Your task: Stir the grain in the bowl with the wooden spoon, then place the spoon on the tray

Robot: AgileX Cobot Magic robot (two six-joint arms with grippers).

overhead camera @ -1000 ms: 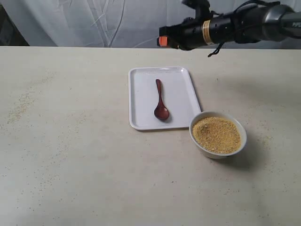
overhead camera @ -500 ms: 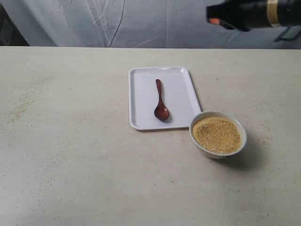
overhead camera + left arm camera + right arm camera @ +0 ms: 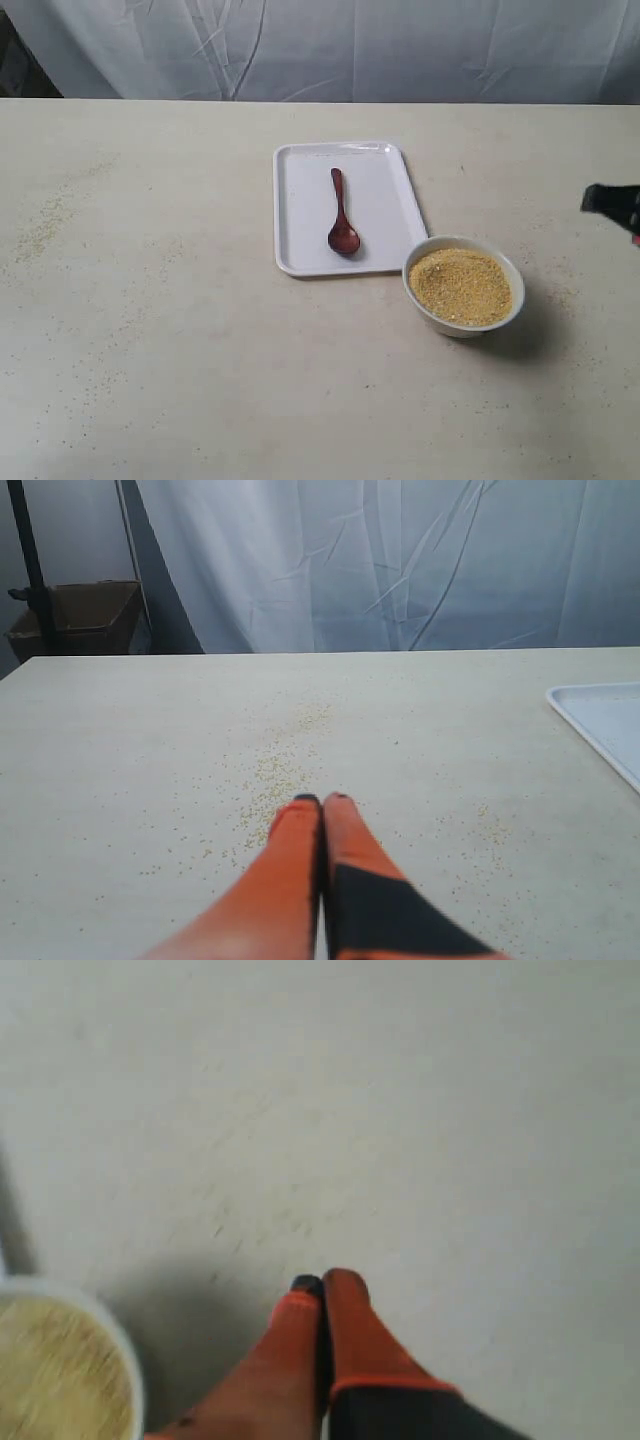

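Observation:
The dark wooden spoon (image 3: 341, 215) lies lengthwise on the white tray (image 3: 300, 200) at the table's middle, its round end towards the front. The white bowl (image 3: 435, 315) holding the golden grain (image 3: 461, 286) stands just off the tray's front right corner. My right gripper (image 3: 592, 198) shows only as a dark tip at the right edge, beyond the bowl; in its wrist view the right gripper (image 3: 324, 1282) is shut and empty over bare table, the bowl (image 3: 125, 1360) beside it. The left gripper (image 3: 321, 799) is shut, empty, with the tray's corner (image 3: 600, 720) off to one side.
Loose grains are scattered on the table at the left (image 3: 45, 225) and under the left gripper (image 3: 270, 780). A white cloth (image 3: 320, 45) hangs behind the table. A cardboard box (image 3: 75, 615) stands past the table's far edge.
My right arm has swung away from above the tray's far end, off to the right and towards the front; only its tip now shows at the right edge. The spoon, tray and bowl have not moved.

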